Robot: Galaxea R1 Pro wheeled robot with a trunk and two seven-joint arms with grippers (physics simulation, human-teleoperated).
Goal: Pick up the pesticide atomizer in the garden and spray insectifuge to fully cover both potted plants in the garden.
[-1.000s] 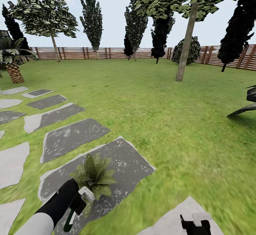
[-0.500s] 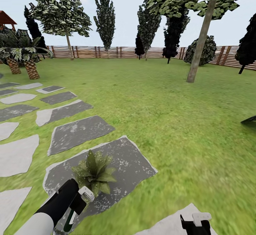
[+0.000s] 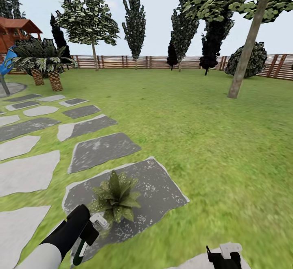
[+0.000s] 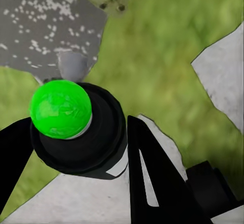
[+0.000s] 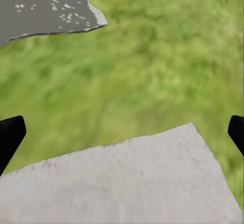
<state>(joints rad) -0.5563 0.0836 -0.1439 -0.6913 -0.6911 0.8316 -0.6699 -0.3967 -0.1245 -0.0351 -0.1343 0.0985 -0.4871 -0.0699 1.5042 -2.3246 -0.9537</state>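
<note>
Garden path of flat stepping stones (image 3: 101, 150) is seen from the head camera, set in grass (image 3: 211, 147) and running toward ten o'clock, where palms (image 3: 49, 63) stand beside a red-roofed hut (image 3: 14, 33). One potted plant (image 3: 116, 198), a low rosette of pointed green leaves, is seated on a dark speckled slab (image 3: 158, 196) at about seven o'clock. Just below it, the left gripper (image 3: 90, 236) is closed around the pesticide atomizer (image 3: 79, 254), a slim dark bottle held top-up; in the left wrist view its black cap and bright green button (image 4: 61, 108) are framed between the two dark fingers (image 4: 152, 178). The right gripper (image 3: 222, 254) is shown at five o'clock over a pale slab (image 3: 191, 262), and in the right wrist view its fingertips (image 5: 9, 135) are spread wide with nothing held. A wooden fence (image 3: 134, 61) and tall trees (image 3: 134, 17) are lined along the far edge at twelve o'clock.
</note>
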